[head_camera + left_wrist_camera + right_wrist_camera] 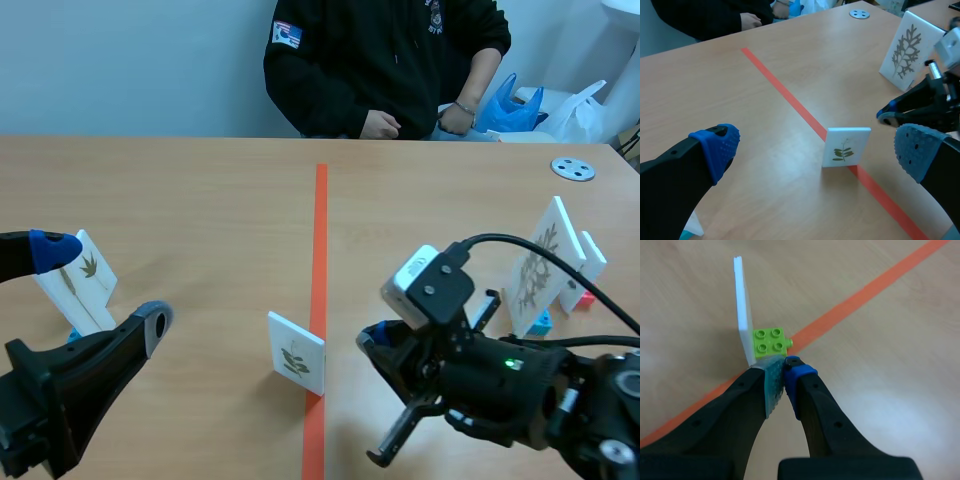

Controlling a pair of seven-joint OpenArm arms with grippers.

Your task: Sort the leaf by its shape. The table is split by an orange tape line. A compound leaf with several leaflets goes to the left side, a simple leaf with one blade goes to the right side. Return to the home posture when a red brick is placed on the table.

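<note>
Shows leaf card [296, 367] upright on tape line [320, 230], green brick [770, 342] at its foot. Has right gripper [782, 371] fingers pressed together at tape line, left gripper [817, 146] fingers spread wide beside tape line.

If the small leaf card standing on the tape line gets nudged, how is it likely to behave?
The leaf card looks thin and stiff, so it probably won't flex. It stands upright on one small green brick, so a high push would likely tip it, while a low push at the brick may slide it. It is probably light.
</note>
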